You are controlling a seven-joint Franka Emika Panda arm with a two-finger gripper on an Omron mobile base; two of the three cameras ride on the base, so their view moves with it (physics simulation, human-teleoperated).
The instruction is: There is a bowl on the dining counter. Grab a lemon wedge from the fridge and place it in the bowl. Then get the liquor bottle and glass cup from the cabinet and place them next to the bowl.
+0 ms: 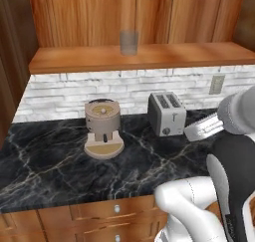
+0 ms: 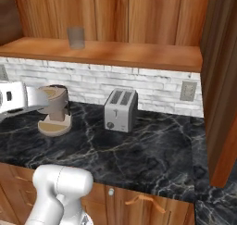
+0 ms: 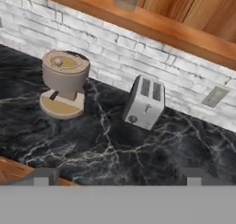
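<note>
Looking over the black marble surface [image 1: 50, 166] from behind the arm, I judge I am in the cabinet part of the job: the translucent grey glass cup [image 1: 129, 42] is the task item in front of me. It stands upright on the long wooden shelf [image 1: 199, 57] above the white brick backsplash [image 1: 64, 91], just left of the middle of the shelf, well above the appliances. I see no liquor bottle, bowl or lemon wedge from here, so I cannot say how the other steps stand.

On the surface, the silver two-slot toaster [image 1: 167, 114] sits near the wall right of centre, and the beige coffee machine [image 1: 103, 129] stands to its left, apart from it.

My hand [image 3: 117, 177] hangs low over the near edge of the surface, pointed at the appliances; its two dark tips sit wide apart with nothing between them.

The next move, as I reckon it, calls for raising the hand well up to shelf height, reaching far and slightly left, then closing on the cup's side without tipping it.
</note>
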